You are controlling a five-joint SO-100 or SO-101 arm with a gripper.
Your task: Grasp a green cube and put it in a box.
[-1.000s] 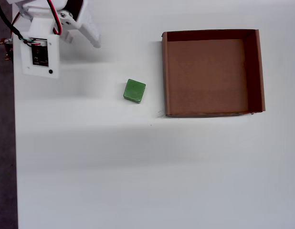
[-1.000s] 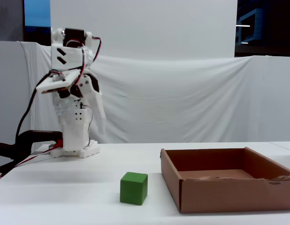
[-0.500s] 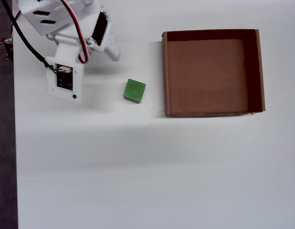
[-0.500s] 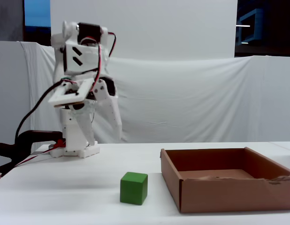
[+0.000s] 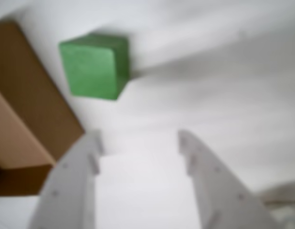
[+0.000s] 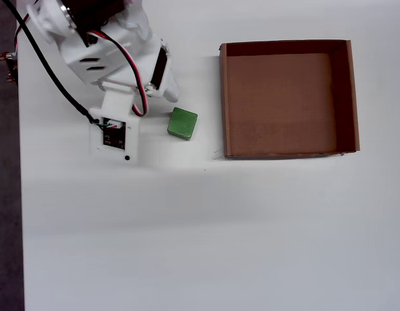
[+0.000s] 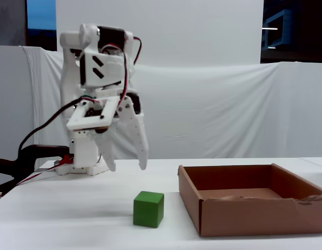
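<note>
A white two-finger pincer (image 7: 127, 167) hangs in the air above a white counter (image 6: 187, 227), its two fingers spread apart with nothing between them, in the fixed view. A small solid green cube (image 6: 182, 124) sits flat on the counter, just to the left of a large shallow brown cardboard box (image 6: 353, 97) in the overhead view, close to the box's left wall but not touching it. In that view the white arm with red and black wires (image 6: 116, 58) reaches in from the upper left, its end just beside the cube's upper-left corner. The blurred wrist view shows the cube (image 5: 94, 67) ahead of the open fingers (image 5: 73, 186), with the box's wall (image 5: 33, 100) at left.
</note>
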